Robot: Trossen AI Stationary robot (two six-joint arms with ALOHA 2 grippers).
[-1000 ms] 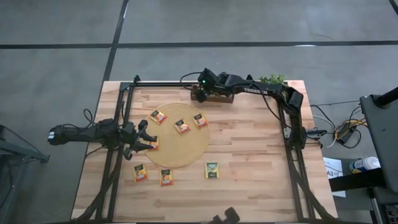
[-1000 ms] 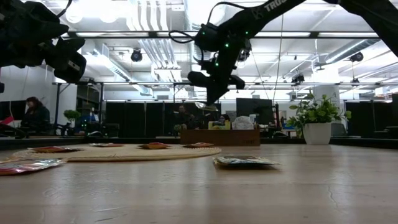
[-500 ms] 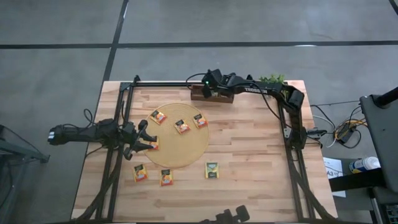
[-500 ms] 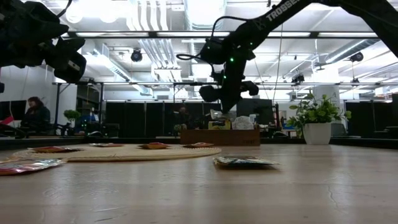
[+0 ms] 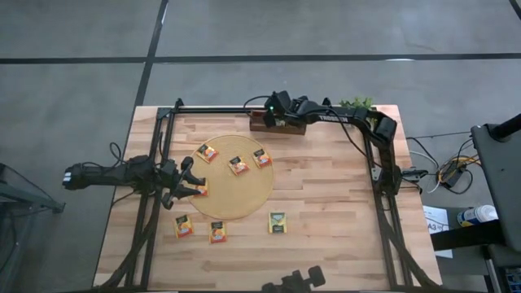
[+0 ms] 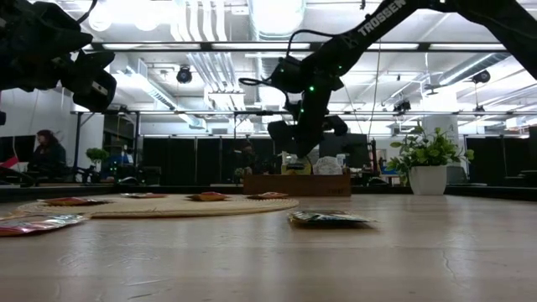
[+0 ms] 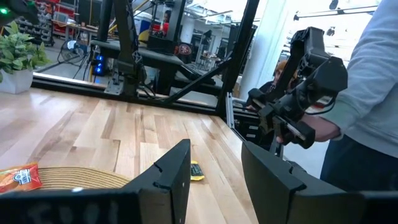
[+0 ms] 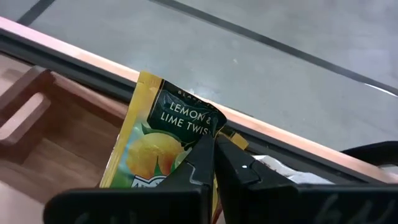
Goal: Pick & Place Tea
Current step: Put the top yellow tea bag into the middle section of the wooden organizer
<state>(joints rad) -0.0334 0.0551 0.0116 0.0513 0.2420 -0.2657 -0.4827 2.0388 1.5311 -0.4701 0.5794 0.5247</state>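
Right gripper [image 8: 213, 163] pinches shut on a flat green-yellow lemon-lime tea sachet [image 8: 163, 140] above the brown wooden tray [image 5: 281, 126] at the table's far edge; light, floppy, slippery foil, best gripped by an edge. Left gripper [image 5: 186, 184] waits half-open, empty.

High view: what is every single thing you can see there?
Orange tea bags: six, orange; four on the mat, two on bare wood beside it.
Green tea bag: one, green-yellow, on bare wood.
Lemon-lime tea bag: one, yellow-green, over the tray.
Mat: one, tan, mid-table.
Tray: one, brown, far edge.
Plant: one, green, far corner.
Left claw: dark, open, by the mat's edge.
Right claw: dark, pinching the lemon-lime tea bag.
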